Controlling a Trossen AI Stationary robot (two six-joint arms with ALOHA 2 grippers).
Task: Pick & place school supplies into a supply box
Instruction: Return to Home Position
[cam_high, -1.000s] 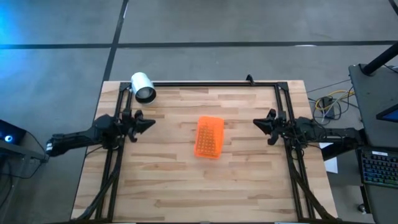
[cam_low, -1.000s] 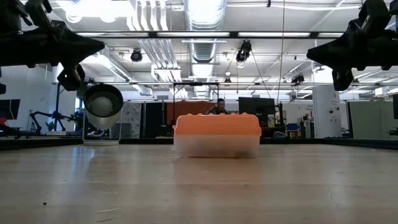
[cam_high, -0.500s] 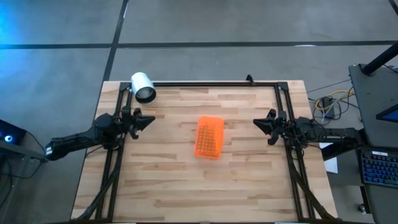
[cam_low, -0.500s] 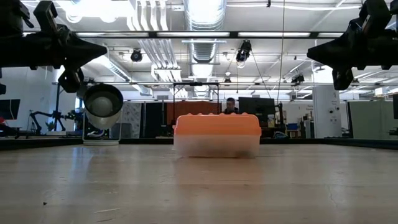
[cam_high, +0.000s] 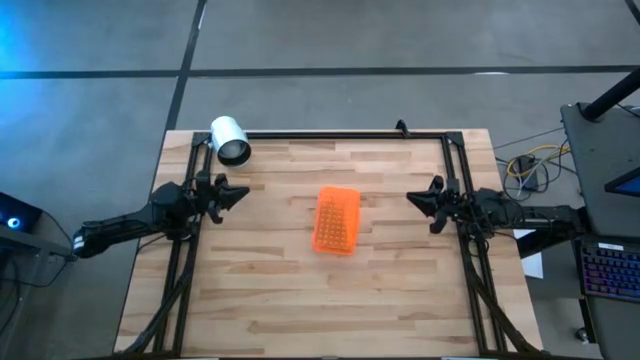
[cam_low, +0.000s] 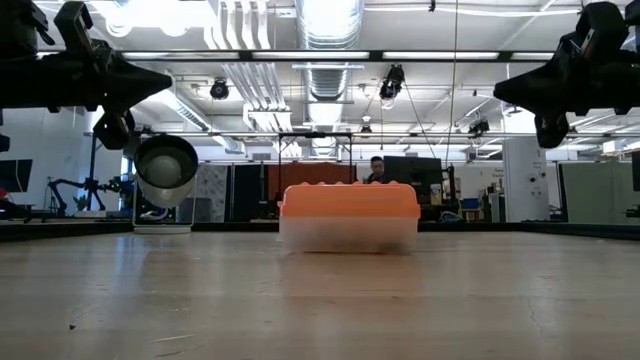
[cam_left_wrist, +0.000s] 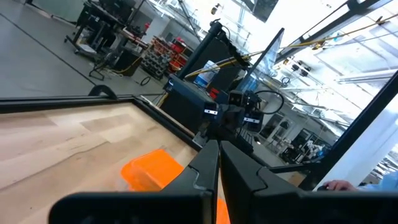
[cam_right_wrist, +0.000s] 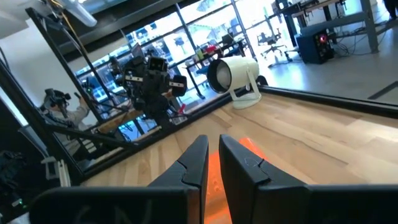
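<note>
You are holding left gripper (cam_high: 243, 194) and right gripper (cam_high: 410, 198) closed and empty at mid-left and mid-right, likely because the supply box (cam_high: 337, 220) is sitting lidded at centre.

Closed orange-lidded supply box (cam_high: 336, 220) mid-table

The dark six-joint left arm (cam_high: 130, 222) reaches in from 9 o'clock. Its two-finger left gripper (cam_high: 240, 196) points toward 3 o'clock with the fingers pressed together. The dark right arm (cam_high: 520, 212) mirrors it from 3 o'clock, and its right gripper (cam_high: 412, 198) points toward 9 o'clock with the fingers drawn close. Both grippers hang raised, well apart.
</note>
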